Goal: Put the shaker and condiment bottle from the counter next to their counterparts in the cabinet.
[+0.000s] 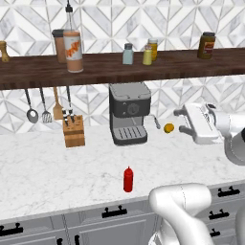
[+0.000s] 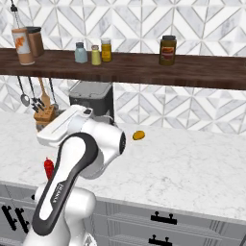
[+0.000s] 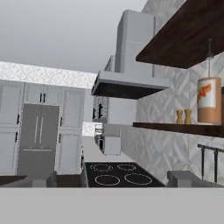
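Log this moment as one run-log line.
shaker: on cabinet beside blue-grey shaker | condiment bottle: on counter | gripper: open, empty

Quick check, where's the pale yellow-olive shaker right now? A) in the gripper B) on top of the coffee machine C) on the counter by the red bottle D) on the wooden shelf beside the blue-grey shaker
D: the shaker stands on the cabinet right beside the blue-grey shaker; the condiment bottle stands alone on the counter.

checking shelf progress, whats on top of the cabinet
On the cabinet: the counterparts, the shaker beside the blue-grey one, brown jars. Behind the shaker, a yellow jar, partly hidden.
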Controlling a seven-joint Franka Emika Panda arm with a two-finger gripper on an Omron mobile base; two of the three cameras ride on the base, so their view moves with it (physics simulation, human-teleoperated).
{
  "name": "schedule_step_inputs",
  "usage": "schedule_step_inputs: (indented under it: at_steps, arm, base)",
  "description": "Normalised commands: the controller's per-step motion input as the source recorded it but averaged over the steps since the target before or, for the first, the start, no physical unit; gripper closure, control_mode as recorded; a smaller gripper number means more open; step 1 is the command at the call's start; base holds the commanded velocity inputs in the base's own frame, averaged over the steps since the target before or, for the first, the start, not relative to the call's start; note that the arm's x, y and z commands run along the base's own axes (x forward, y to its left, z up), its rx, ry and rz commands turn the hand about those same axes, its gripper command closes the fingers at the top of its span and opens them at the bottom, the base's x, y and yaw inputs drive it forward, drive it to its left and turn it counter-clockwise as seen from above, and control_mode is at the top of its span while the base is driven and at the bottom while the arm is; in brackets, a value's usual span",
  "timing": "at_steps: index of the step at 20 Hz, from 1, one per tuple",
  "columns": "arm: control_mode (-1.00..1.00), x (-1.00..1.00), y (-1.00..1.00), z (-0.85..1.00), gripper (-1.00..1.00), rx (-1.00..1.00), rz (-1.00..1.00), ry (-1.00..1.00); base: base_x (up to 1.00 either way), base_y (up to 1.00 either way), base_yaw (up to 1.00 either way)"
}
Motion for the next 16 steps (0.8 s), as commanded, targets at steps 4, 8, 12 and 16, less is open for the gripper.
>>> schedule_step_inputs:
  at_steps: [4,8,12,16]
  arm:
    - [-1.00,-0.20,0.00,-0.57,-1.00,-0.01,0.17,-0.01]
    - [-1.00,-0.07,0.24,-0.63,-1.00,-0.04,0.12,0.03]
    - [-1.00,0.08,0.42,-0.49,-1.00,-0.11,0.10,0.06]
    - [-1.00,0.08,0.23,-0.48,-1.00,-0.13,0.14,0.01]
  base:
    - [0.00,0.00,0.00]
    - [0.00,0.00,0.00]
    - [0.00,0.00,0.00]
    - [0.00,0.00,0.00]
